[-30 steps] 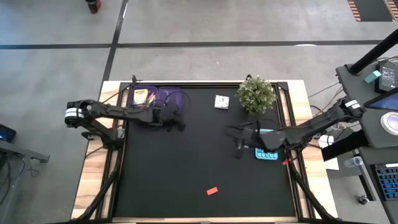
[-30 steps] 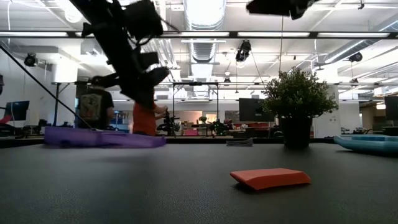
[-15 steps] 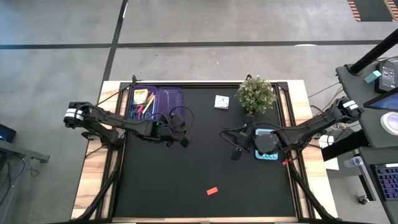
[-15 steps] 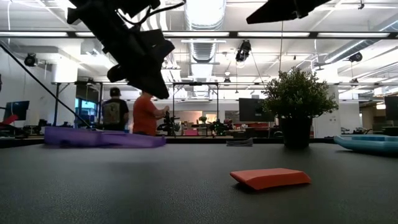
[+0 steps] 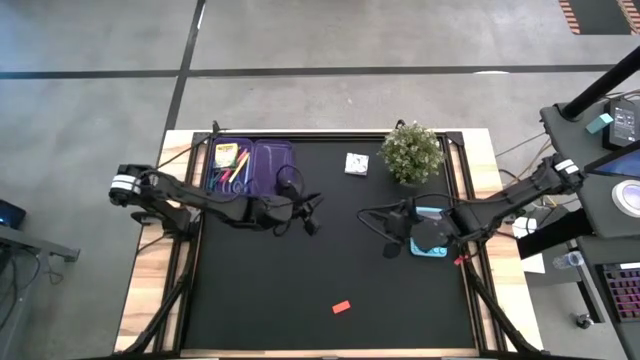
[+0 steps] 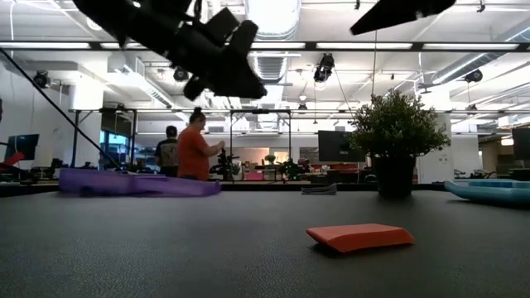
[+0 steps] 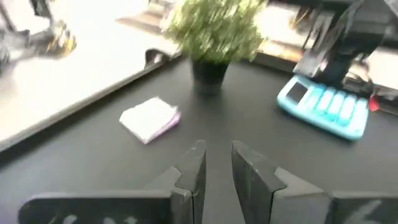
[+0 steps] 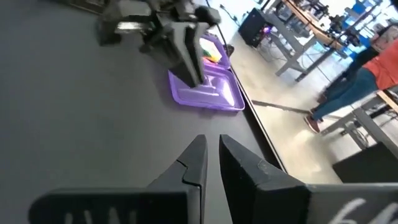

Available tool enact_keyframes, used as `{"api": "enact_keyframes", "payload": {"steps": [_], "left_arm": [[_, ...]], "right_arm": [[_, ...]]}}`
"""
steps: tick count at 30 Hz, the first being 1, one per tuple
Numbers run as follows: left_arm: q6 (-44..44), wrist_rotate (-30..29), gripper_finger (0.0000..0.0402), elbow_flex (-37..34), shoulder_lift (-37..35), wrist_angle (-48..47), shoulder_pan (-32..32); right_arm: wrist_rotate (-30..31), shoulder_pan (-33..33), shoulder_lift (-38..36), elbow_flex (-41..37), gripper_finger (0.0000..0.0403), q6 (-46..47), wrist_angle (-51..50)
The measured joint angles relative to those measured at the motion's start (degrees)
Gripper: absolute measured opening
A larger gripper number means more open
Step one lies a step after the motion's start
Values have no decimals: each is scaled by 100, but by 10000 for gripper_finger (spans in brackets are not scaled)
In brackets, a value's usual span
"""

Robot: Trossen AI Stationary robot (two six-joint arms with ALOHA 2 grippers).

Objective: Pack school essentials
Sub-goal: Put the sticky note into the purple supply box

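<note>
My left gripper (image 5: 313,224) hangs above the table's middle, right of the open purple case (image 5: 250,162). Its fingers (image 7: 193,168) are close together and hold nothing. The case holds the yellow-green crayon box (image 5: 226,155) and several pens (image 5: 228,180). The white pad (image 7: 149,118) lies flat near the far edge, beyond the left gripper. My right gripper (image 5: 389,247) hovers shut and empty beside a light-blue keypad-like item (image 5: 430,246). The red eraser (image 5: 341,307) lies flat near the near edge.
The potted plant (image 5: 412,152) stands at the far right, close to the white pad (image 5: 356,163) and the light-blue item (image 7: 326,106). Bare black tabletop lies between the two grippers and the eraser (image 6: 360,237). People stand in the room beyond the table (image 6: 195,153).
My left gripper has moved from above the purple case toward the table's right, out over the middle, and has tipped from pointing down to more nearly level. The case and its contents have stayed in place.
</note>
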Motion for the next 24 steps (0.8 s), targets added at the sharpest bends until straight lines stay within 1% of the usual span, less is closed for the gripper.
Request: {"api": "enact_keyframes", "payload": {"steps": [4,6,8,10,12,16,21,24], "left_arm": [[505,19,59,23,585,1105,58],[649,130,59,139,858,1283,146],[764,480,55,407,1149,1358,300],[914,831,46,633,1397,1314,488],[1147,1314,33,932,1656,1266,706],[1523,1992,6,1516,2030,742,1241],[1775,2959,4,2178,2446,-175,1893],[2011,3213,4,2512,2774,-304,2162]], "right_arm": [[-4,230,-338,-113,31,61,-316],[-2,308,-497,-187,31,113,-313],[-21,373,-638,-285,31,89,-290],[-53,392,-734,-368,31,15,-226],[-175,392,-828,-454,31,-55,-236],[-308,392,-961,-520,31,-64,-229],[-344,392,-1189,-592,31,-61,-224],[-349,392,-1390,-718,31,-64,-237]]}}
